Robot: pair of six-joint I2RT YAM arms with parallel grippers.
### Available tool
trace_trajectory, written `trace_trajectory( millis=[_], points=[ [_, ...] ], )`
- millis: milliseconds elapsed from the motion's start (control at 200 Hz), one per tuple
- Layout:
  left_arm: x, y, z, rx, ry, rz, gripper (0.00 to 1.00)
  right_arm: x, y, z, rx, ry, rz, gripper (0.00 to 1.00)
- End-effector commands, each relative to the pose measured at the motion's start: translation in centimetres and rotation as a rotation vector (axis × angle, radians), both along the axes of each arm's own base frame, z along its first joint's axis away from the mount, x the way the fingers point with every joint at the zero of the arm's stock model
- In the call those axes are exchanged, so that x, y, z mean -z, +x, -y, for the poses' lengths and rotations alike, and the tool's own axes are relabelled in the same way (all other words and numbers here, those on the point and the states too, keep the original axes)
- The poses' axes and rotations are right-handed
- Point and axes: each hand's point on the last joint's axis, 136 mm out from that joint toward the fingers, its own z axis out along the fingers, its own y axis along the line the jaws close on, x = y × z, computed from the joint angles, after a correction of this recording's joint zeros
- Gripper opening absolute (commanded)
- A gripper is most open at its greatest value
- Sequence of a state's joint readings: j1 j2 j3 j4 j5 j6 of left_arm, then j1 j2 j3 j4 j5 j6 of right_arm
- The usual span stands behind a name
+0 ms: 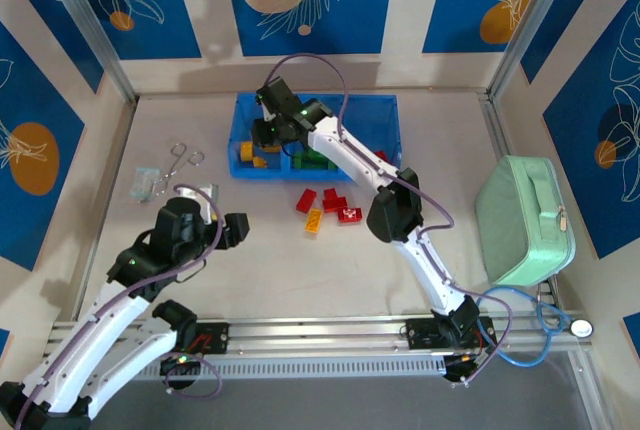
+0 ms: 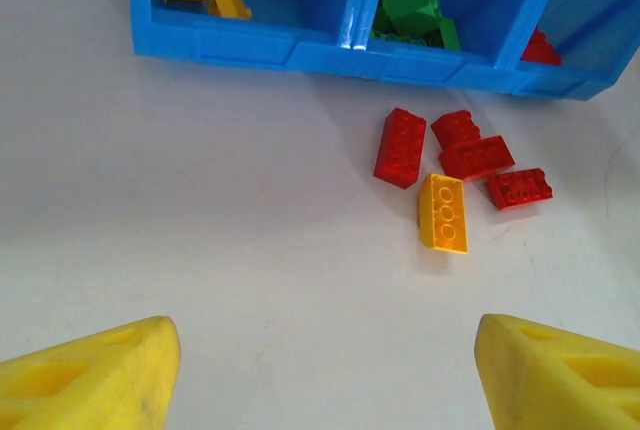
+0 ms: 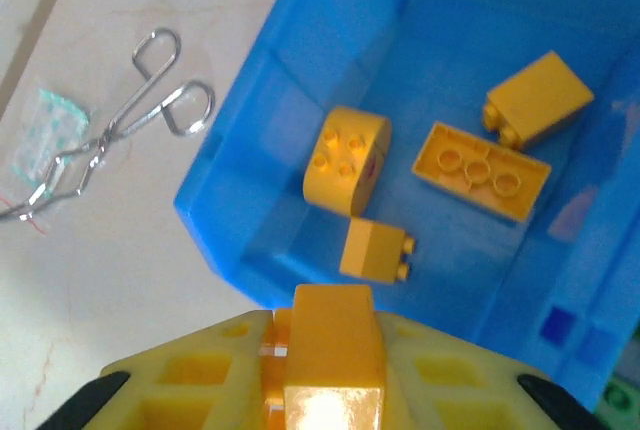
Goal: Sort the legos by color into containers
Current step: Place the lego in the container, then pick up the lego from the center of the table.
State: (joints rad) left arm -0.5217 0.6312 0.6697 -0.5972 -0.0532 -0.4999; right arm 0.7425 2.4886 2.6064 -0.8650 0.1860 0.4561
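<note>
Two arms, left arm (image 1: 105,325) at lower left, right arm (image 1: 425,250) right of centre: white links, black joints, small green lights. Grey-purple cables (image 1: 312,56) looped along both; blue cable (image 1: 520,362) by the lower right base. Wrist views: chunky yellow fingers (image 2: 90,375), moulded rectangular pockets.

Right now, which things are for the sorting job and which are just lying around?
For the job: tray; yellow bricks in it; green bricks; red bricks; loose yellow brick; held brick in the right gripper.

Lying about: scissors; packet; green case.
</note>
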Motion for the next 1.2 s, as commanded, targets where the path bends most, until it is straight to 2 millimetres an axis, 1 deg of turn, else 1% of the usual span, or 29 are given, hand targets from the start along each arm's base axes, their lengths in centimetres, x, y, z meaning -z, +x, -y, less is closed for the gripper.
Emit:
trace_trajectory(
  millis=[0, 60, 105, 215, 310, 385, 450, 455, 515, 570, 610, 700, 705, 745, 850, 880, 926, 956, 981, 1066, 1196],
  points=[
    [0.6, -0.9, 0.6, 0.053, 0.01, -0.041, 0.78, 0.1, 0.3, 0.7, -0.011, -0.011, -0.023, 0.5],
    [0.9, -1.1, 0.6, 0.064, 0.026, -0.057, 0.77, -0.9, 0.3, 1.2, -0.001, -0.016, -0.009, 0.57],
    [1.1, -1.2, 0.7, 0.071, 0.029, -0.064, 0.78, -1.8, -0.1, 1.5, 0.003, -0.014, -0.009, 0.58],
    [1.3, -1.1, 1.2, 0.082, 0.02, -0.069, 0.78, -5.5, -2.3, 2.2, -0.014, 0.003, 0.005, 0.58],
    [1.5, -0.9, 2.3, 0.113, 0.012, -0.079, 0.78, -8.5, -4.5, 3.1, -0.025, -0.006, 0.064, 0.58],
    [2.0, -0.8, 3.5, 0.155, 0.022, -0.091, 0.78, -10.2, -6.0, 4.4, -0.018, -0.003, 0.105, 0.58],
    [2.6, -0.7, 4.4, 0.183, 0.052, -0.106, 0.78, -11.1, -7.3, 5.9, -0.003, 0.006, 0.126, 0.58],
    [2.6, -0.7, 4.5, 0.185, 0.055, -0.107, 0.78, -11.4, -7.4, 6.0, -0.001, 0.012, 0.133, 0.58],
    [3.3, -0.6, 5.5, 0.213, 0.083, -0.126, 0.78, -11.4, -8.4, 7.9, 0.027, 0.014, 0.145, 0.59],
    [4.0, -0.5, 6.4, 0.235, 0.102, -0.143, 0.78, -10.9, -9.5, 9.8, 0.057, 0.017, 0.145, 0.59],
    [4.5, -0.3, 7.2, 0.252, 0.109, -0.154, 0.78, -10.0, -10.3, 11.1, 0.077, 0.018, 0.13, 0.59],
    [5.9, 0.2, 9.0, 0.291, 0.125, -0.184, 0.78, -6.6, -12.2, 14.1, 0.119, -0.004, 0.069, 0.6],
    [5.9, 0.3, 9.1, 0.292, 0.126, -0.185, 0.78, -6.6, -12.3, 14.2, 0.123, -0.002, 0.068, 0.6],
    [6.3, 0.6, 9.9, 0.308, 0.138, -0.194, 0.78, -4.7, -13.2, 15.8, 0.153, -0.026, 0.03, 0.6],
    [7.4, 1.3, 12.2, 0.354, 0.179, -0.22, 0.77, -0.8, -15.9, 19.3, 0.225, -0.055, -0.036, 0.6],
    [7.7, 1.5, 12.8, 0.364, 0.185, -0.225, 0.77, -0.3, -16.5, 20.3, 0.248, -0.048, -0.041, 0.6],
    [8.3, 1.9, 13.7, 0.375, 0.2, -0.236, 0.77, 1.0, -17.7, 21.5, 0.274, -0.046, -0.063, 0.6],
    [8.7, 2.1, 14.1, 0.379, 0.209, -0.243, 0.76, 1.3, -18.2, 22.3, 0.292, -0.035, -0.067, 0.6],
    [9.1, 2.3, 14.5, 0.38, 0.22, -0.253, 0.76, 2.0, -18.8, 22.9, 0.305, -0.035, -0.079, 0.6],
    [10.6, 3.1, 15.2, 0.368, 0.252, -0.285, 0.74, 2.9, -20.2, 24.7, 0.343, -0.013, -0.085, 0.6],
    [12.2, 3.9, 16.2, 0.353, 0.27, -0.328, 0.74, 3.8, -21.8, 27.1, 0.388, 0.003, -0.092, 0.6]
  ],
)
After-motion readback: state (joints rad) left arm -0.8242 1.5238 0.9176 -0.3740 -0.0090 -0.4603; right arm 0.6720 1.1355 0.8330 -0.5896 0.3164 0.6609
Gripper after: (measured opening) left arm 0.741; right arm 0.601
